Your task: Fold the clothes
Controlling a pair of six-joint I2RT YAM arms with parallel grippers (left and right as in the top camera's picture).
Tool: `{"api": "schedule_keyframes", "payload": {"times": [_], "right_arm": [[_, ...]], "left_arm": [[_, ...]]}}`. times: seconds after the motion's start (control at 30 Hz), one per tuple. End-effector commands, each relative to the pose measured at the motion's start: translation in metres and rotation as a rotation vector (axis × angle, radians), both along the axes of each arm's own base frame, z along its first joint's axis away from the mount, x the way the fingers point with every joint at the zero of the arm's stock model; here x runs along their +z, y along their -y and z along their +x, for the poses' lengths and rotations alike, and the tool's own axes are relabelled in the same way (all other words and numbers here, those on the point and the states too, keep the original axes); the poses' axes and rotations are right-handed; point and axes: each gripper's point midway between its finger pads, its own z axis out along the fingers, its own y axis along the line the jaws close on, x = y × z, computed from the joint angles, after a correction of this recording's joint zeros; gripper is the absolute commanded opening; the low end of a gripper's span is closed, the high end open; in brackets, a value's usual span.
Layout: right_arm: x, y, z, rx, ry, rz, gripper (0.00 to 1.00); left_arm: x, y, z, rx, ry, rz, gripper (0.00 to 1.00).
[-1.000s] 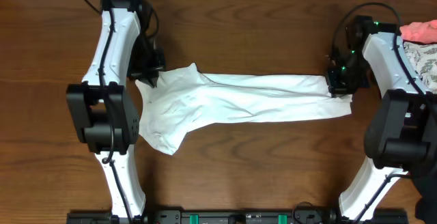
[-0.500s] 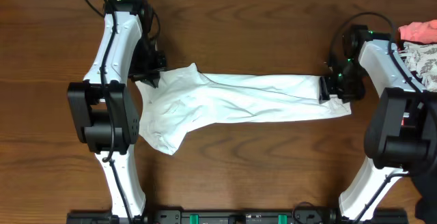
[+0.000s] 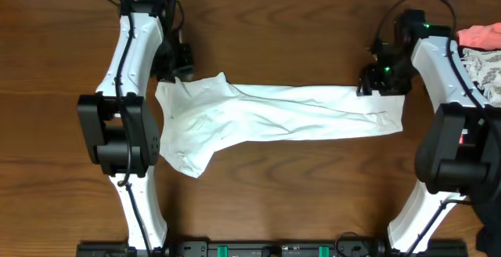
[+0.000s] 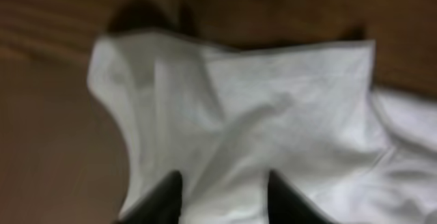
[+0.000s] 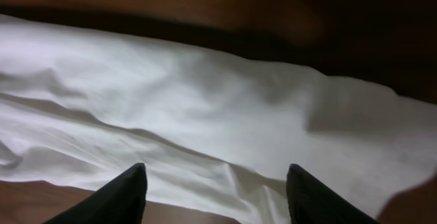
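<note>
The clothes, a white T-shirt [image 3: 274, 116], lie flat on the wooden table as a long crumpled band running left to right, with a wider bunch at the left end. My left gripper [image 3: 177, 70] hovers at the shirt's far left corner. In the left wrist view it [image 4: 222, 197] stands open above the cloth [image 4: 259, 115], nothing between its fingers. My right gripper [image 3: 373, 81] hangs over the shirt's far right edge. The right wrist view shows it [image 5: 215, 193] wide open over the cloth [image 5: 205, 115], holding nothing.
A pile of other garments sits at the table's far right edge, pink cloth [image 3: 479, 36] on top of patterned cloth [image 3: 489, 73]. Both arm bases stand at the near edge. Bare wood [image 3: 274, 202] lies in front of the shirt.
Both grippers have opened. The left one has drawn back toward the far edge; the right one has also drawn back and shifted slightly left. The shirt has not moved.
</note>
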Motion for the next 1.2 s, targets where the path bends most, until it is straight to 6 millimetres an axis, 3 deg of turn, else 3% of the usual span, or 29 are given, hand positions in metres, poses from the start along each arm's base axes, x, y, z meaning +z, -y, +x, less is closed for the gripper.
{"api": "schedule_keyframes", "payload": {"times": [0.0, 0.07, 0.3, 0.5, 0.73, 1.17], "right_arm": [[0.002, -0.02, 0.005, 0.039, 0.022, 0.029, 0.63], [0.0, -0.026, 0.005, 0.057, 0.027, 0.024, 0.63], [-0.013, -0.039, 0.008, 0.09, 0.045, 0.007, 0.62], [-0.035, -0.039, -0.004, 0.088, 0.018, 0.007, 0.6], [-0.053, -0.032, -0.016, 0.087, -0.007, -0.027, 0.6], [-0.066, -0.032, -0.025, 0.087, -0.02, -0.026, 0.57]], "left_arm": [[0.008, 0.001, 0.005, -0.028, 0.048, 0.001, 0.62], [0.006, 0.001, 0.008, -0.036, 0.06, 0.002, 0.69], [-0.006, -0.001, 0.008, -0.046, 0.056, 0.011, 0.71], [-0.028, -0.001, 0.007, -0.052, 0.059, 0.013, 0.71], [-0.031, -0.015, 0.014, -0.048, 0.088, 0.092, 0.71], [-0.044, -0.016, 0.01, -0.048, 0.08, 0.098, 0.71]]}}
